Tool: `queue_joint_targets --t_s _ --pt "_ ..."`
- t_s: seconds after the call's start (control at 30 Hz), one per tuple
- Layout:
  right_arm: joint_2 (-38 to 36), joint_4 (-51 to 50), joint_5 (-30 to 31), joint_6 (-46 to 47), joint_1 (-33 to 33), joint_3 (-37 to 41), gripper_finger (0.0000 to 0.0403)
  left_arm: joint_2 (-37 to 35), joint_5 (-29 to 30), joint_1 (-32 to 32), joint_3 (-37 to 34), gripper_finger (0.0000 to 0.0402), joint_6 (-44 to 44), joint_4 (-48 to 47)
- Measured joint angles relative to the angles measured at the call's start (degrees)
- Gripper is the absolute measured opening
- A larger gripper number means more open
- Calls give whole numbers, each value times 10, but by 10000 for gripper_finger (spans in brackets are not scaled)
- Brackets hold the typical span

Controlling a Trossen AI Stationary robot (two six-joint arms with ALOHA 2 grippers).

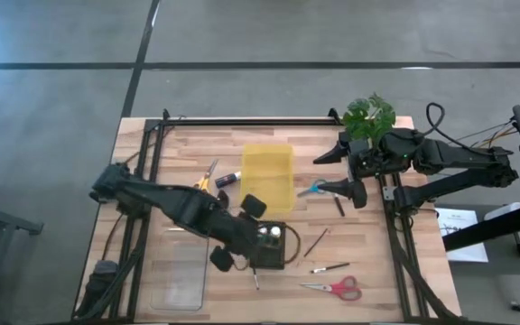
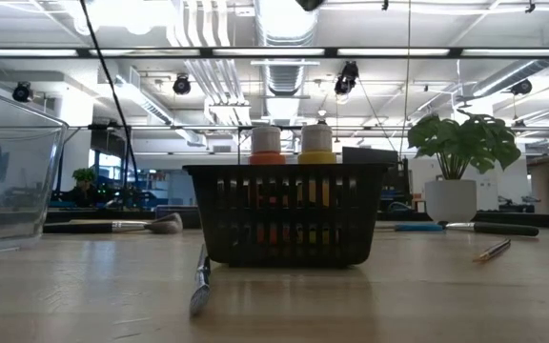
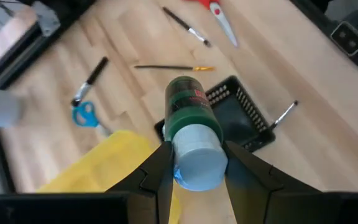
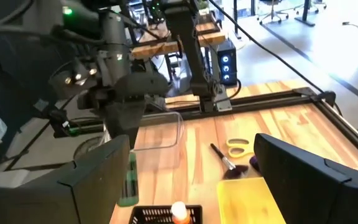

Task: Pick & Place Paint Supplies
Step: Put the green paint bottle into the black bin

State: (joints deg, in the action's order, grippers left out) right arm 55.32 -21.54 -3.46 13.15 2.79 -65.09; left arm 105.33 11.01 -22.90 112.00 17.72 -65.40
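Bottle (image 3: 193,130), green-labelled, sits pinched in the left tool (image 3: 194,165) above the black basket (image 3: 244,115). From above, that tool (image 1: 242,230) hovers just beside the basket (image 1: 273,253) on the tabletop (image 1: 377,271); the right tool (image 1: 332,153) waits by the plant (image 1: 368,116), fingers spread. At table height, two bottles (image 2: 266,143) stand in the basket (image 2: 289,224).

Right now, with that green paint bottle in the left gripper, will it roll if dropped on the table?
Probably. The green paint bottle looks round and smooth, so on its side it would likely roll. The left gripper grips only its pale cap end, so it may slip. It looks small and light.
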Motion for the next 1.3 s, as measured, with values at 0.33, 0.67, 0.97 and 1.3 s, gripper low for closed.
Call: queue_joint_targets --t_s 0.33,0.67,0.97,1.3 --pt "-8 -24 1 1 5 6 343 96 -77 1 100 120 -27 -57" --pt "-8 -23 0 4 7 24 343 142 -110 24 107 120 -30 -63" --pt "-8 -23 0 4 7 34 343 166 -128 38 106 120 -28 -65" --pt "-8 -23 0 1 7 35 343 183 -135 44 96 120 -26 -62"
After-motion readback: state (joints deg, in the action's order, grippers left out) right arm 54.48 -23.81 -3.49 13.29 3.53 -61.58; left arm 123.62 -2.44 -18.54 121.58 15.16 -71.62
